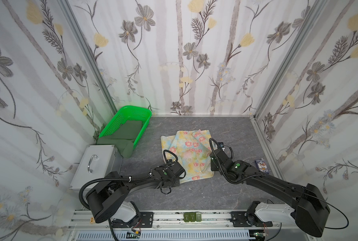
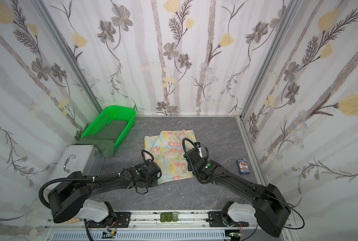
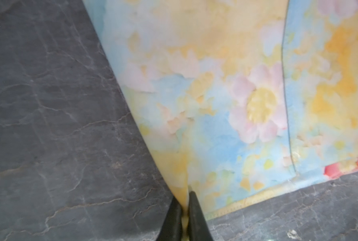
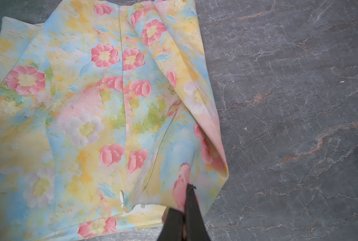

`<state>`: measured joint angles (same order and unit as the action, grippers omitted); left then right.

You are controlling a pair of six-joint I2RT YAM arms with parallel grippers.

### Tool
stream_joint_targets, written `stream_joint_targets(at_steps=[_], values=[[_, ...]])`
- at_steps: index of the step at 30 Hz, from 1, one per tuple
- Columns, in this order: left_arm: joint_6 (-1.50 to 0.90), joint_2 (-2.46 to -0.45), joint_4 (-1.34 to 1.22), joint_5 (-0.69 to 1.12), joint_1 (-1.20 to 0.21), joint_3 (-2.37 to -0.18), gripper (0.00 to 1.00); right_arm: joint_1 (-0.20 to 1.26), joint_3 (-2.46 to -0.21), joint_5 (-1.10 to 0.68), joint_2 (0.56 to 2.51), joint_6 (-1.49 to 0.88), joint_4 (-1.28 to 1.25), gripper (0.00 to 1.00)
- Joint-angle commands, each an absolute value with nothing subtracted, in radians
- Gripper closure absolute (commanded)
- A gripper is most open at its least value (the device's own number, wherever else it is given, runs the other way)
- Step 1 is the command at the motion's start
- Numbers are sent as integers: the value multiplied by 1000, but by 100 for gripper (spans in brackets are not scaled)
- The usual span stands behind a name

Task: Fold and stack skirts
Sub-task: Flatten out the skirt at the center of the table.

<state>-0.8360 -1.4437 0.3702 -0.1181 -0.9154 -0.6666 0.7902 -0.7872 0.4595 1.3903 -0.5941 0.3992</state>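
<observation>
In both top views the floral skirt [image 1: 186, 154] [image 2: 169, 155] lies spread on the grey table [image 1: 194, 194], to the right of the green basket [image 1: 111, 127]. The dark green skirt [image 1: 126, 135] sits in that basket, spilling over its near end. Here the left arm [image 1: 165, 171] and right arm [image 1: 234, 167] hide their own jaws.

Only the left wrist view shows the left gripper [image 3: 184, 202] pinched tight on the floral skirt's yellow corner.

Only the right wrist view shows the right gripper [image 4: 187, 200] clamped on a raised fold at the skirt's edge farther from the basket.
</observation>
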Motion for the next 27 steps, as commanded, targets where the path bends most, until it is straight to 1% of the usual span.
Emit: stream_joint_targets(at_steps=[1,3,6,9,12,15,22,27], values=[[-845,-1411,388,-152,-913,-661,100,777,-778,433,1364,-613,358,100],[-847,-1374,416,-173,-912,-675,100,744,-767,379,1332,-612,343,100],[-829,-1294,507,-241,-892,-744,100,652,-727,232,1249,-588,287,100],[-782,-1190,578,-302,-819,-862,100,597,-745,194,1189,-547,272,100],[-727,-1125,585,-343,-727,-993,100,561,-820,157,1160,-504,272,100],[-650,-1126,584,-372,-664,-1143,100,519,-897,93,1152,-478,272,100],[-512,-1201,583,-425,-632,-1489,100,466,-1101,22,1136,-434,275,100],[-480,-1197,581,-413,-633,-1605,100,448,-1187,-4,1105,-423,293,100]])
